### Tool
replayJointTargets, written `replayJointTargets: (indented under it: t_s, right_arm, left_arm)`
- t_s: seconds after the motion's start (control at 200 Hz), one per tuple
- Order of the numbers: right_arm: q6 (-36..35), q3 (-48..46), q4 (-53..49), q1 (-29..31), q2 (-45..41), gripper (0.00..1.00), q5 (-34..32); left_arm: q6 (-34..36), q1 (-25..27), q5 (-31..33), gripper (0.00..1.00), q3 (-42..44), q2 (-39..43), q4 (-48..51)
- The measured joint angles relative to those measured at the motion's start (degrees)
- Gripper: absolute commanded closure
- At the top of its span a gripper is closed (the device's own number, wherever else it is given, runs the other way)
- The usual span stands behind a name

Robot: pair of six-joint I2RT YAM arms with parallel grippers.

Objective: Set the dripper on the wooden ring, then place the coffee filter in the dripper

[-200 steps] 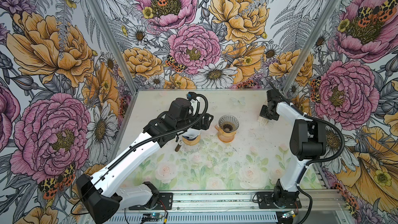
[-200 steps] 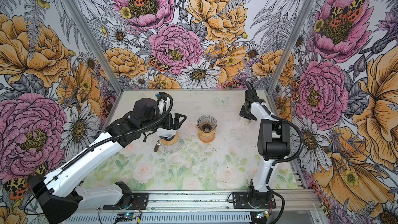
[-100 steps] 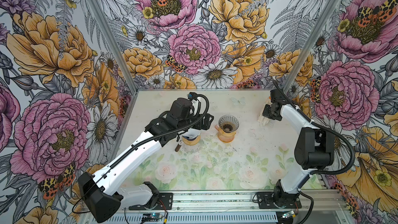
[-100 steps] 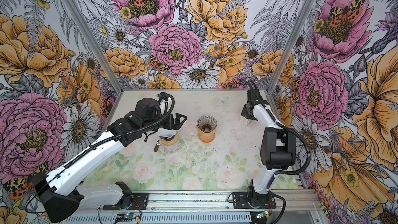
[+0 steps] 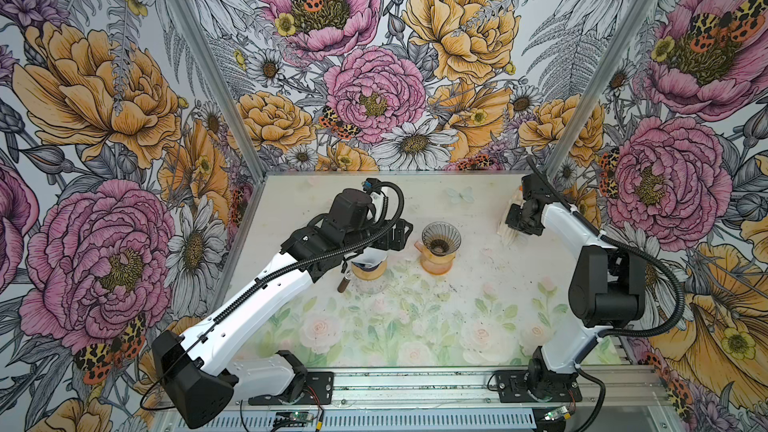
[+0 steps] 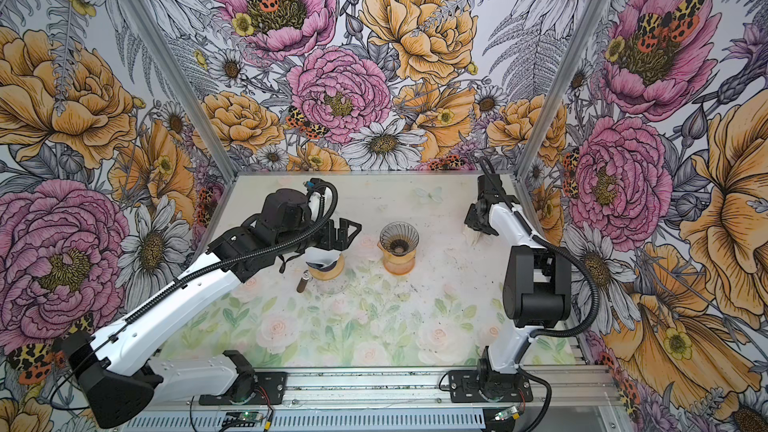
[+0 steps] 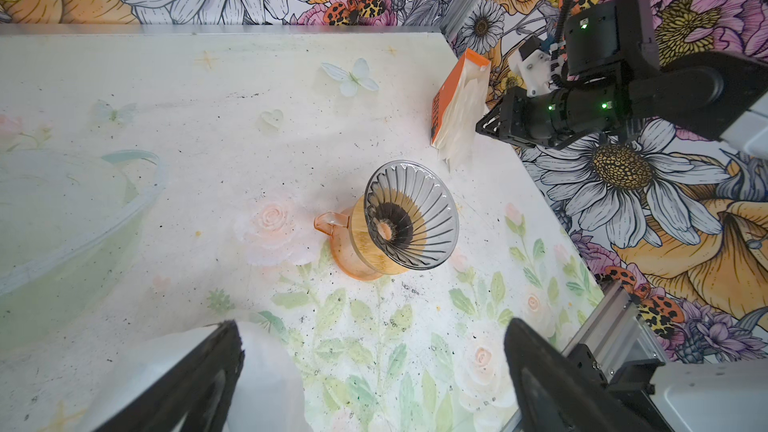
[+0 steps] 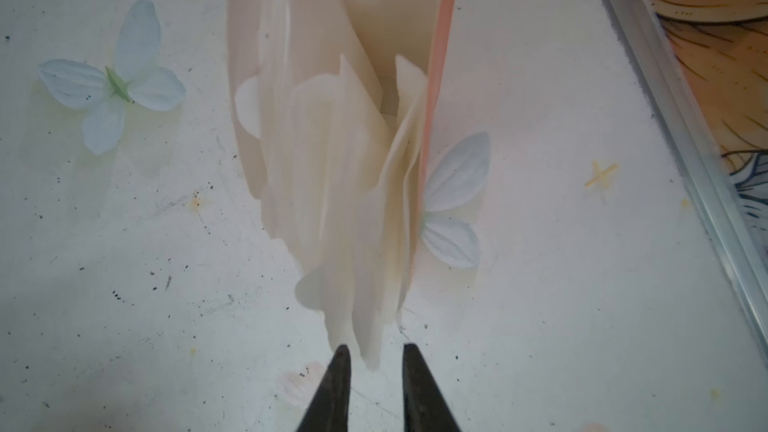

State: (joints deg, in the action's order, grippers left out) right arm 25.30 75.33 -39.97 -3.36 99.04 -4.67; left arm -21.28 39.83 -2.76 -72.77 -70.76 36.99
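1. I see my right tool (image 8: 376, 353) narrowly spread, tips flanking the nearest edge of the coffee filters (image 8: 345, 201).
2. They stand in their orange packet (image 7: 441, 105), far right corner of the counter (image 7: 166, 89).
3. My left tool (image 7: 372, 326) is spread wide; the dripper (image 7: 411, 214) stands mid-counter.

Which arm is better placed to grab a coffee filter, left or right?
Right: the right gripper sits at the filter stack, a filter's tip between its parted jaws. The left gripper hangs open near the dripper, away from it.
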Motion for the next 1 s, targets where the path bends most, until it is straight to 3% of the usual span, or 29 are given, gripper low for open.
replayJointTargets:
  t_s: [0.46,1.001]
  right_arm:
    - [0.79,-2.78,0.0,-1.38,-1.73,0.78,0.0]
    - [-0.63,1.53,0.0,-2.69,4.02,0.76,1.51]
  left_arm:
    - [-0.68,0.0,-0.02,0.01,-0.02,-0.02,0.0]
    - [-1.29,0.0,-0.02,0.01,-0.52,-1.81,0.0]
